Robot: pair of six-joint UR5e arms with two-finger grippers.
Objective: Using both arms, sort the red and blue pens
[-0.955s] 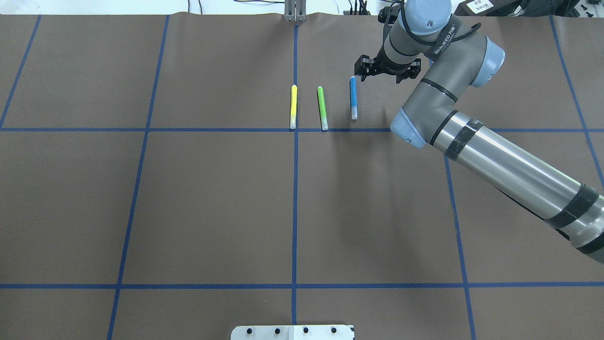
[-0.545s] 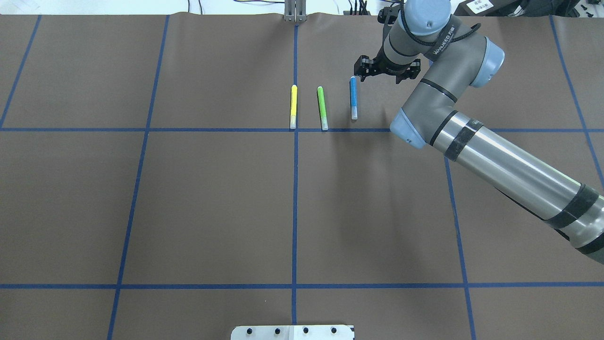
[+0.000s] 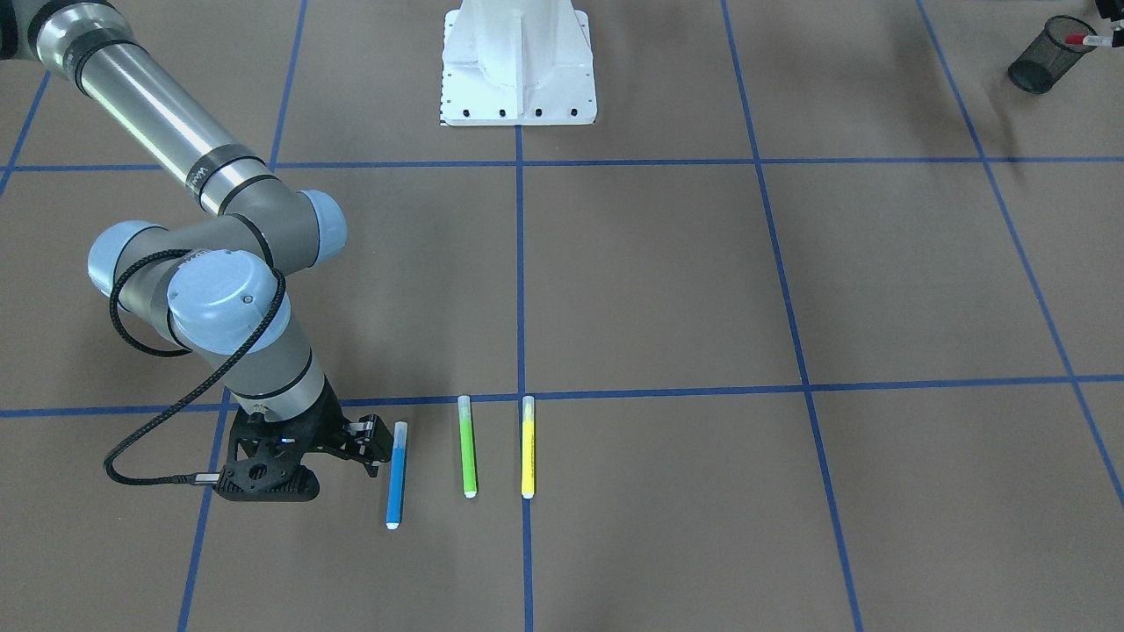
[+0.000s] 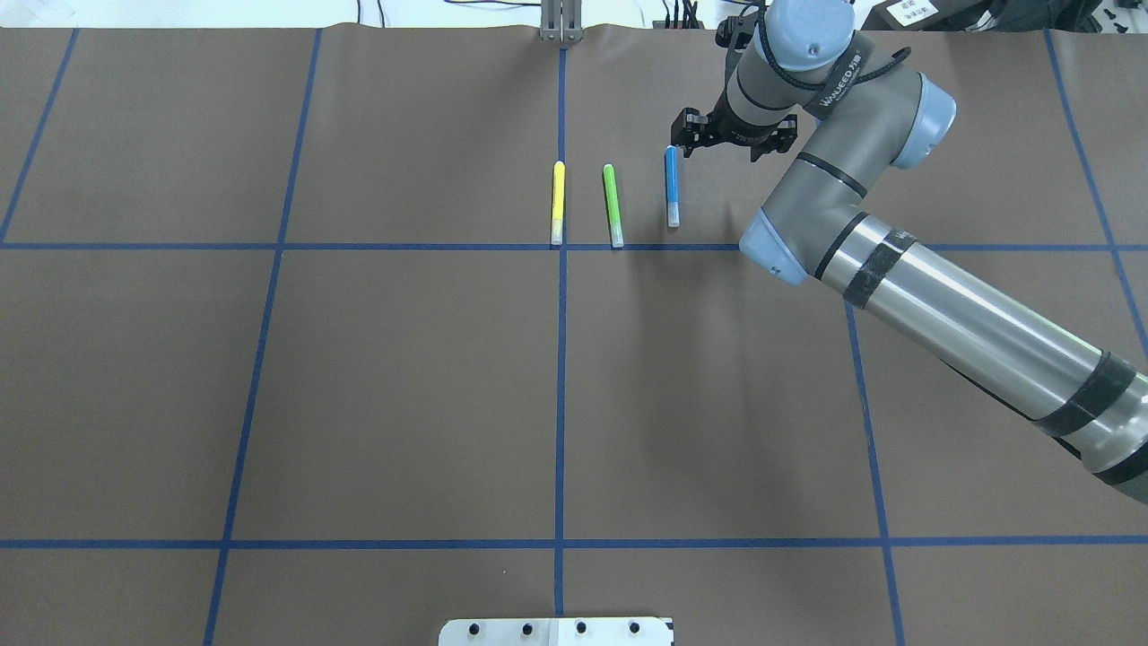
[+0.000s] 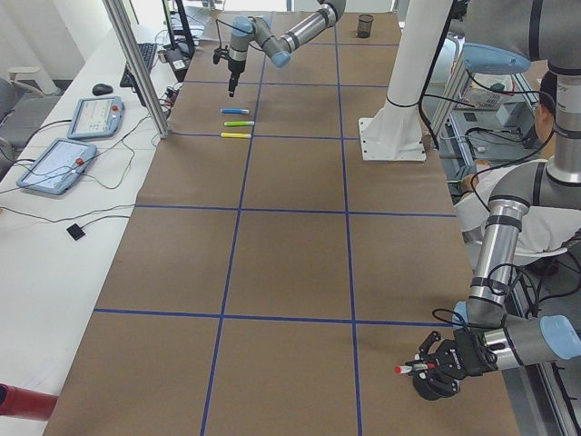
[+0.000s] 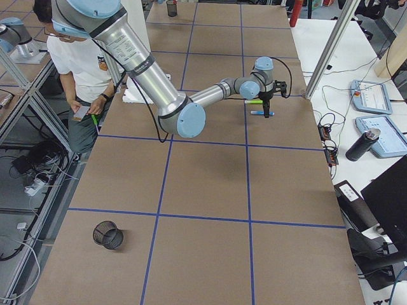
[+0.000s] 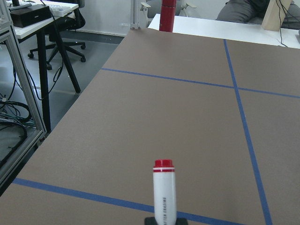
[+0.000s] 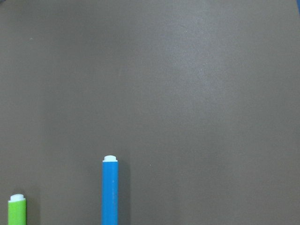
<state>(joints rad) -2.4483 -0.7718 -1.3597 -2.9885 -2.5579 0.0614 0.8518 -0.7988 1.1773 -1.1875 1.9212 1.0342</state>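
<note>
The blue pen (image 4: 671,186) lies flat on the brown mat, rightmost of a row of three pens (image 3: 397,474). My right gripper (image 4: 734,135) hangs just right of its far, white end, pointing down with the jaws spread and nothing between them. The right wrist view shows that end (image 8: 110,192) low in the picture and no fingers. The red pen (image 7: 163,194), white-barrelled with a red end, is clamped in my left gripper (image 5: 428,366). It is held level over a black mesh cup (image 3: 1041,66) at the table's near left corner.
A green pen (image 4: 613,205) and a yellow pen (image 4: 558,203) lie parallel, left of the blue one. A second mesh cup (image 6: 108,235) stands on the right side of the table. The white robot base (image 3: 518,61) sits mid-edge. A person (image 6: 76,63) sits beside the table.
The right wrist has hardly moved. None of the three pens on the mat has moved.
</note>
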